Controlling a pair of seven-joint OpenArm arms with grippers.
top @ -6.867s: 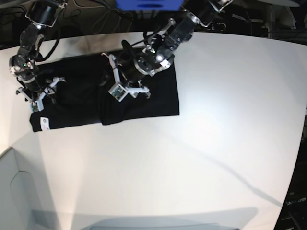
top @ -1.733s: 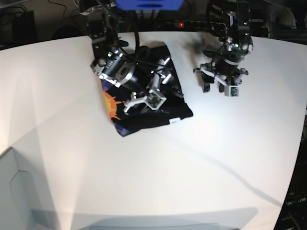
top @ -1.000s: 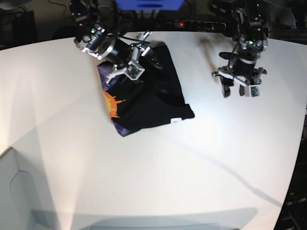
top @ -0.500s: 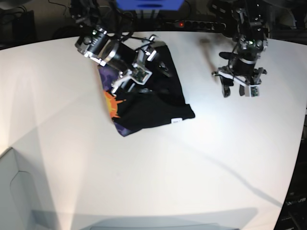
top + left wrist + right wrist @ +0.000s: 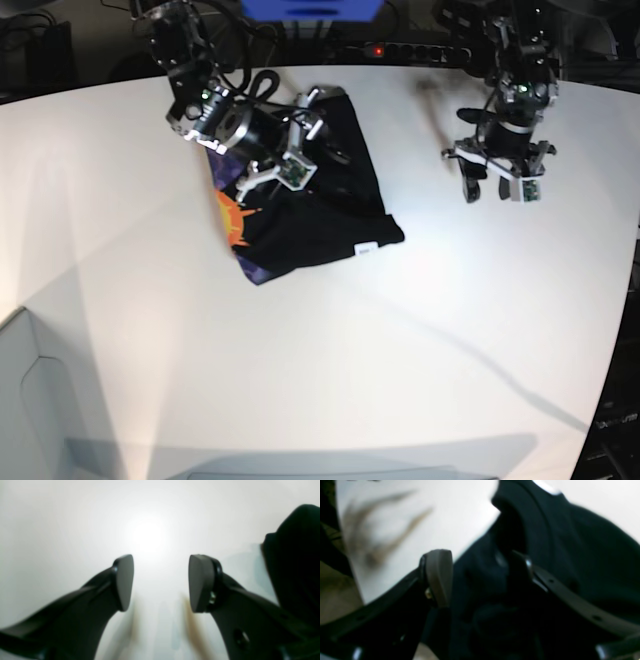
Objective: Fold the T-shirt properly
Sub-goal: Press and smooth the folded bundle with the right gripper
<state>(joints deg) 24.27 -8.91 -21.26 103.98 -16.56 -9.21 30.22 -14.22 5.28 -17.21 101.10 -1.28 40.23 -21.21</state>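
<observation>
The black T-shirt (image 5: 325, 215) lies folded into a compact bundle on the white table (image 5: 330, 360), left of the middle. Its orange and purple print (image 5: 232, 216) shows along its left edge, and a small white tag (image 5: 366, 250) sits near its front right corner. My right gripper (image 5: 308, 140) hangs open over the shirt's far half. In the right wrist view its fingers (image 5: 439, 577) stand wide apart around rumpled black cloth (image 5: 582, 545), not pinching it. My left gripper (image 5: 497, 192) is open over bare table at the right, far from the shirt, with nothing between its pads (image 5: 123, 580).
Cables and a blue box (image 5: 310, 8) line the table's far edge behind the shirt. A grey bin corner (image 5: 25, 400) stands at the front left. A dark blurred shape (image 5: 292, 567) fills the right edge of the left wrist view; I cannot tell what it is.
My right gripper has risen and is over the shirt's far half, staying open. The shirt and the left arm have both moved.
</observation>
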